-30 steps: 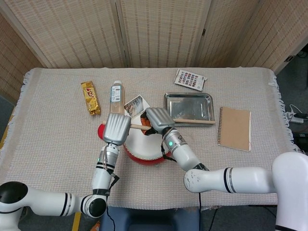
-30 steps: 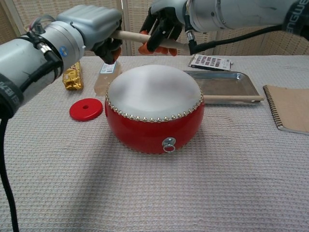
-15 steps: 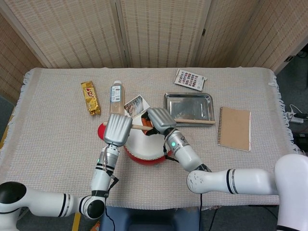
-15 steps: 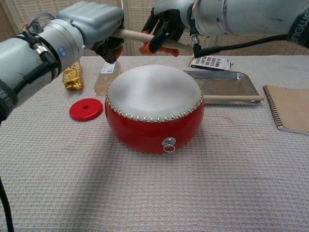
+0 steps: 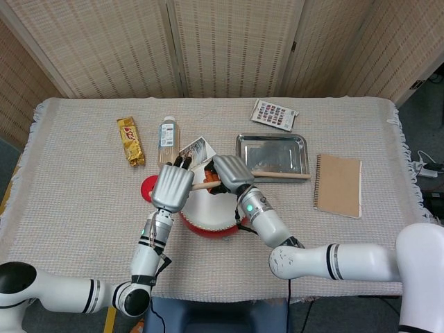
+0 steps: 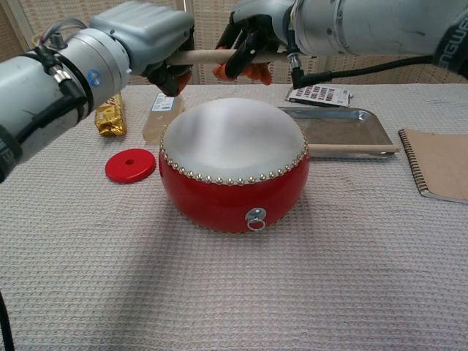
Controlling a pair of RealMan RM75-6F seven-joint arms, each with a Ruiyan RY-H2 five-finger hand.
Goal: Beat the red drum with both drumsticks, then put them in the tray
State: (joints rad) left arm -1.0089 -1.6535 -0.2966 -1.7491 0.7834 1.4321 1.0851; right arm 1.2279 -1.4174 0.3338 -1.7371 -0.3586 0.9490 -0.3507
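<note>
The red drum (image 6: 232,164) with its white skin stands mid-table, also seen as the drum (image 5: 208,216) in the head view. Above its far edge one wooden drumstick (image 6: 205,55) lies level between both hands. My left hand (image 6: 150,36) holds its left end. My right hand (image 6: 252,29) has its fingers curled round the stick's right part. In the head view my left hand (image 5: 172,187) shows dark fingertips stretched past its back, and my right hand (image 5: 232,173) covers the drumstick's (image 5: 205,184) other end. A second drumstick (image 5: 281,175) lies across the front rim of the metal tray (image 5: 272,142).
A red disc (image 6: 130,165) lies left of the drum. Behind it are a gold snack bar (image 5: 130,141), a small bottle (image 5: 167,132) and a picture pack (image 5: 196,150). A colour card (image 5: 274,114) lies beyond the tray, and a brown notebook (image 5: 338,184) lies to its right.
The held drumstick has swung from a slight slope to level. My left hand shifted a little right and its fingertips now show. My right hand barely moved.
</note>
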